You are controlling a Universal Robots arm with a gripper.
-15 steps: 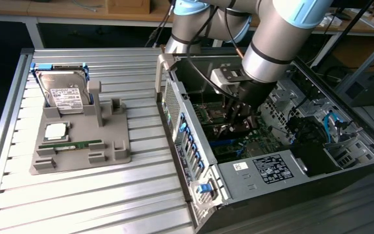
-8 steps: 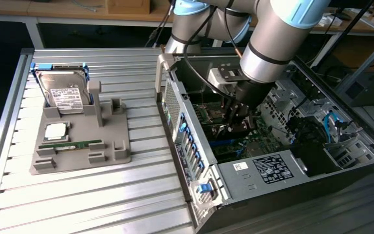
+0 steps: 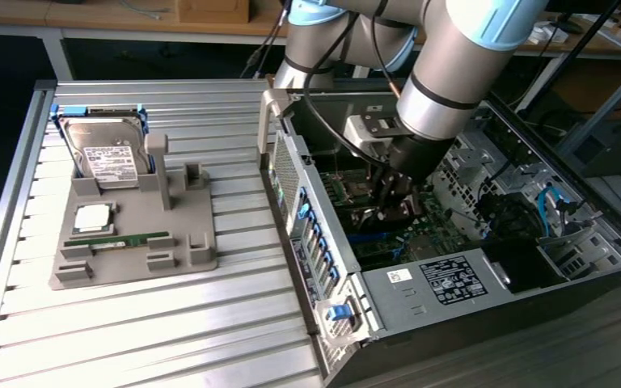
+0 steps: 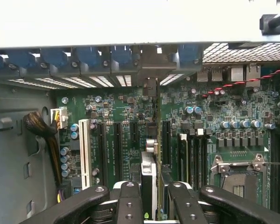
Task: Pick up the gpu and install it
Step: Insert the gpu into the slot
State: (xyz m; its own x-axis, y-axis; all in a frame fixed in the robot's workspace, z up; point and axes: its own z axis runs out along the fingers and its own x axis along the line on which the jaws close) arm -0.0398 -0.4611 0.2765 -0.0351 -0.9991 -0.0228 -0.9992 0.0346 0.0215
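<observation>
the gripper [image 4: 151,198] is down inside the open computer case [image 3: 322,267], fingers clamped on the gpu [image 4: 149,175], which stands edge-on over the green motherboard [image 4: 130,116] among the black expansion slots, its metal bracket toward the rear slot openings; hard drive [image 3: 106,153] sits on the grey tray [image 3: 127,259] outside

Labels on the hard drive [image 3: 109,158] and computer case [image 3: 453,280] (print illegible).

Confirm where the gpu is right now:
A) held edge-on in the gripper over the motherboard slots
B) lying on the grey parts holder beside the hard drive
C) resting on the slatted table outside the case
A: in the wrist view the gpu stands edge-on between the gripper's fingers, above the motherboard slots inside the open case.
</observation>
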